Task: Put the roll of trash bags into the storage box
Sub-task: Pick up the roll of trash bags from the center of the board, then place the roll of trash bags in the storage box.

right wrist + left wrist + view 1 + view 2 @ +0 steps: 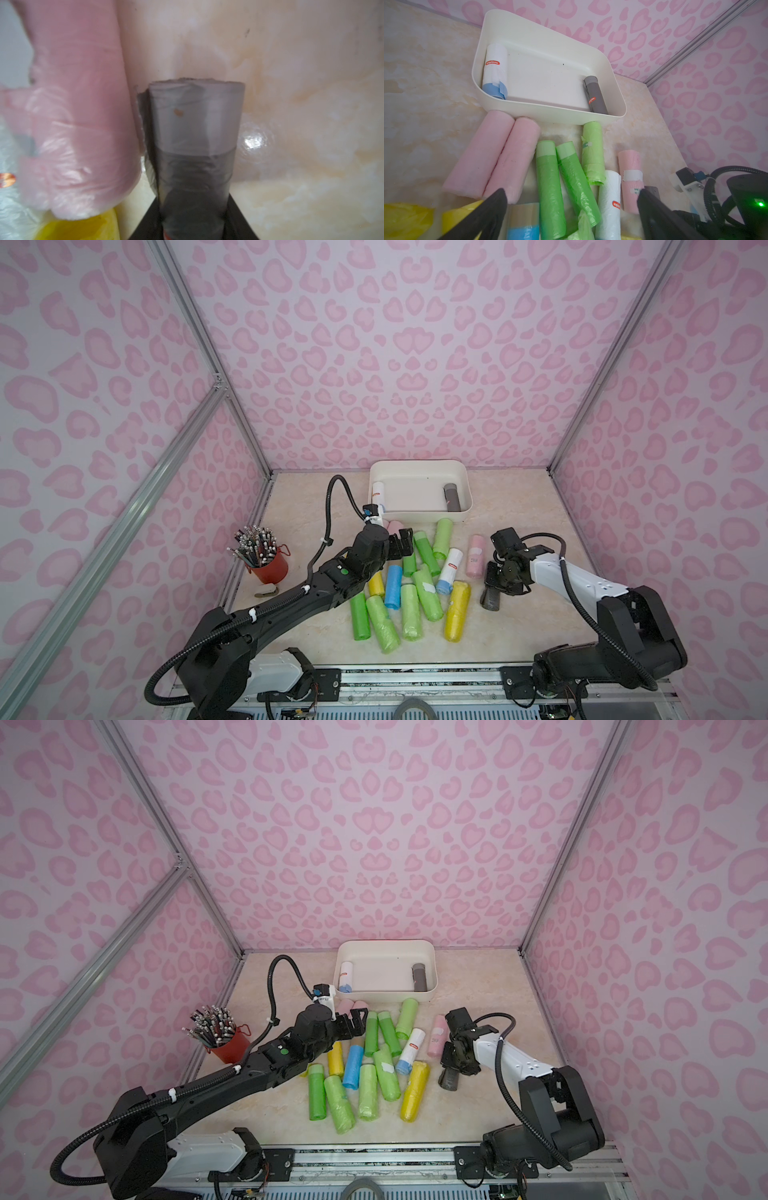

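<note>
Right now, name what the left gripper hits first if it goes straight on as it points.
The left gripper, jaws open, would most likely meet the two dark green rolls just ahead of it; the storage box lies farther on. How high it sits above them is unclear.

Storage box: I see mid-floor open between white roll at one end wall and grey roll at opposite one. Green rolls crowd approach just before box. Bare tabletop on my right. Pencil cup well off left.
</note>
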